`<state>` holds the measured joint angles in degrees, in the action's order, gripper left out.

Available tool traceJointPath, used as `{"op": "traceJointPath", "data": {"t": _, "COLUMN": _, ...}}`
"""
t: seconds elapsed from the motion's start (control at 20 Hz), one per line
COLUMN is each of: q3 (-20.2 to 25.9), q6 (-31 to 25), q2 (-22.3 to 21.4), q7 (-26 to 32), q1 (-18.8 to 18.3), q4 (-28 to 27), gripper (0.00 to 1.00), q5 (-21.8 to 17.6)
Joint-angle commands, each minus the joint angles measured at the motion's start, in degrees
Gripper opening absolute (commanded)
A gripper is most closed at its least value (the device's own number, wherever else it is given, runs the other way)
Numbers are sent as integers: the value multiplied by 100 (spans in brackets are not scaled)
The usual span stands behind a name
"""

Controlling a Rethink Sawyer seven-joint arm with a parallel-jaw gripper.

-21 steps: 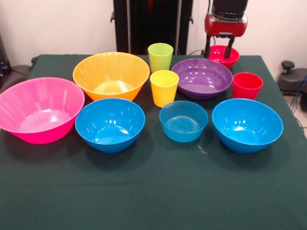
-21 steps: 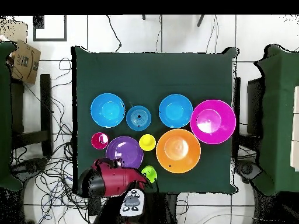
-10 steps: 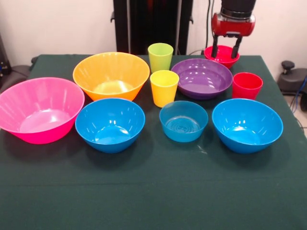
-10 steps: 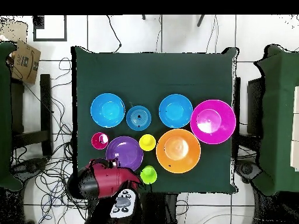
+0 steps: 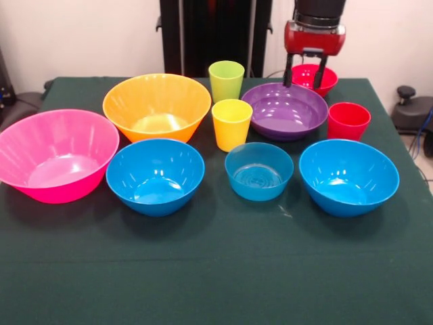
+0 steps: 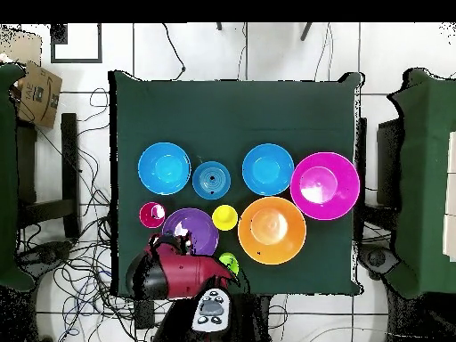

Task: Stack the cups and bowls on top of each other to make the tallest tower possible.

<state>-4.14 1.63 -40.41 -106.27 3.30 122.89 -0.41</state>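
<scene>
front view: nothing stacked yet, no tower, every piece sits alone on the green table [image 5: 216, 271]. pink bowl [image 5: 55, 154] at picture left, orange bowl [image 5: 156, 105] behind it, two medium blue bowls [image 5: 155, 175] [image 5: 348, 175] in the near row with the small translucent blue bowl [image 5: 259, 170] between them. yellow cup [image 5: 231, 124] just in front of the lime green cup [image 5: 226, 80], purple bowl [image 5: 285, 110] beside them, red cup [image 5: 348, 120] at its other side. gripper [image 5: 305, 72] hangs at the far edge, fingers apart, hovering above the bowls by the purple bowl's far rim, no grip visible. whole build is left to do.

overhead view: same spread, all pieces apart or only neighbouring. arm head [image 6: 174, 272] covers the small red bowl and part of the lime cup, so the gripper itself is hidden here. this view does show the layout as two rows and the wires on the floor around the table, which the front one lacks.
</scene>
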Motion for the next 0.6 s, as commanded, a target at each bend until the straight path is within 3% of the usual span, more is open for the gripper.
{"op": "traceJointPath", "data": {"t": 0.05, "q3": 187, "q6": 459, "q2": 199, "q7": -932, "q1": -78, "q4": 223, "gripper": 100, "q5": -252}}
{"op": "traceJointPath", "data": {"t": 0.3, "q3": 191, "q6": 841, "q2": 488, "q7": -978, "q1": -100, "q4": 236, "gripper": 100, "q5": -265}}
{"op": "traceJointPath", "data": {"t": 0.6, "q3": 210, "q6": 865, "q2": 466, "q7": -1029, "q1": -33, "q4": 306, "gripper": 100, "q5": -140}}
